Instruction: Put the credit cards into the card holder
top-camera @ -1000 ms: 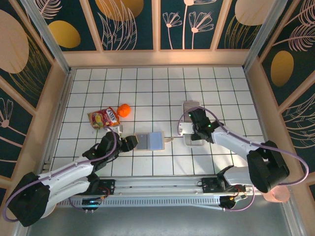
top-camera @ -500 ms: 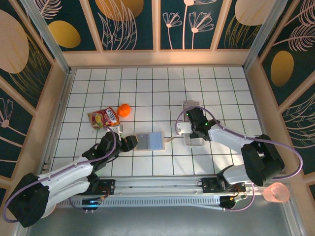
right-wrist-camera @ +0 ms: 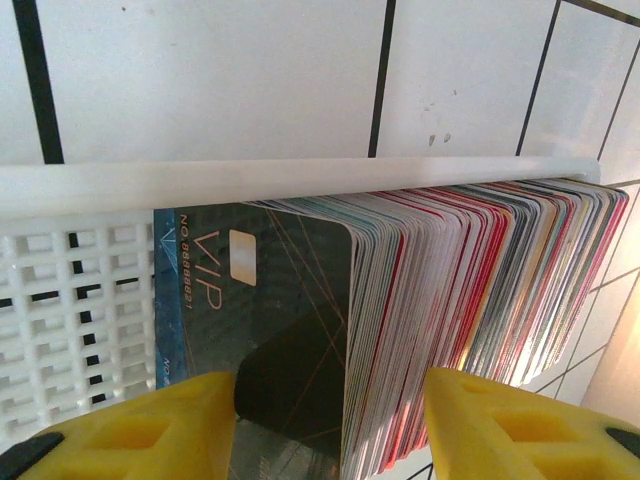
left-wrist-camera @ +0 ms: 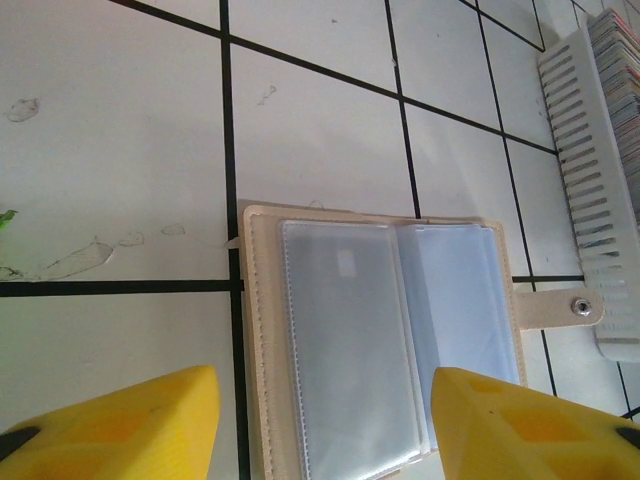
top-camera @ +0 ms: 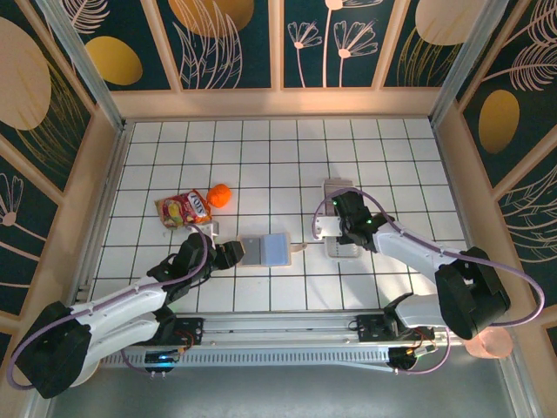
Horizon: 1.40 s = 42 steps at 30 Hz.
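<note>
The card holder (top-camera: 265,250) lies open on the tiled floor, beige-edged with clear grey-blue sleeves (left-wrist-camera: 365,330) and a snap tab (left-wrist-camera: 560,307). My left gripper (top-camera: 233,253) hovers at its left side, open; in the left wrist view its yellow fingertips (left-wrist-camera: 110,430) flank the near end of the holder with nothing between them (left-wrist-camera: 320,430). The credit cards (right-wrist-camera: 450,300) stand packed on edge in a white slotted tray (right-wrist-camera: 80,290), a dark VIP card (right-wrist-camera: 270,300) at the front. My right gripper (right-wrist-camera: 330,430) is open, its jaws straddling part of the stack, gaps showing.
The white tray (top-camera: 335,187) lies right of centre under my right gripper (top-camera: 333,228); it also shows at the right edge of the left wrist view (left-wrist-camera: 585,200). A snack pouch (top-camera: 184,209) and an orange ball (top-camera: 219,195) lie behind the left arm.
The right gripper's jaws have narrowed around the cards and the arm shifted slightly over the tray. The left gripper narrowed a little and stayed by the holder.
</note>
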### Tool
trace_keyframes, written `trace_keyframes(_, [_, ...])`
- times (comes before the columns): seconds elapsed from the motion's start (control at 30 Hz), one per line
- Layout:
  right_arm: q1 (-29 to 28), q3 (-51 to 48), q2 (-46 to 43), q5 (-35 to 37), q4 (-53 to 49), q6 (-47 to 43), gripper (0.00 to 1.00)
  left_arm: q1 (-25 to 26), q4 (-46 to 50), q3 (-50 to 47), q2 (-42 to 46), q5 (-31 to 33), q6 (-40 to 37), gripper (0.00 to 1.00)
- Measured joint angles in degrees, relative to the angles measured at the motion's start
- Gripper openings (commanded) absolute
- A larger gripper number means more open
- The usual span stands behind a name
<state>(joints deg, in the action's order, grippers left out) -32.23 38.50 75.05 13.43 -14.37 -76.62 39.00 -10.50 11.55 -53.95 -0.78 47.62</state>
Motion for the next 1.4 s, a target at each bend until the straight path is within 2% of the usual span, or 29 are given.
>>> trace_keyframes(0.07, [0.0, 0.0, 0.0, 0.0, -0.24, 0.02, 0.46, 0.0, -0.04, -0.02, 0.0, -0.22, 0.02, 0.56])
trace_keyframes(0.13, [0.0, 0.0, 0.0, -0.13, -0.63, 0.11, 0.4, 0.0, -0.13, -0.13, 0.0, -0.24, 0.02, 0.56])
trace_keyframes(0.57, [-0.02, 0.0, -0.13, -0.85, -2.1, 0.39, 0.28, 0.0, -1.33, -0.57, 0.02, -0.31, 0.42, 0.55])
trace_keyframes(0.9, [-0.02, 0.0, -0.87, -0.85, -2.23, 0.46, 0.28, 0.0, -1.33, -0.59, 0.07, -0.46, 0.61, 0.54])
trace_keyframes(1.4, [-0.02, 0.0, -2.4, -0.92, -3.28, 0.68, 0.18, 0.0, -1.33, -0.63, 1.16, -0.46, 0.63, 0.52])
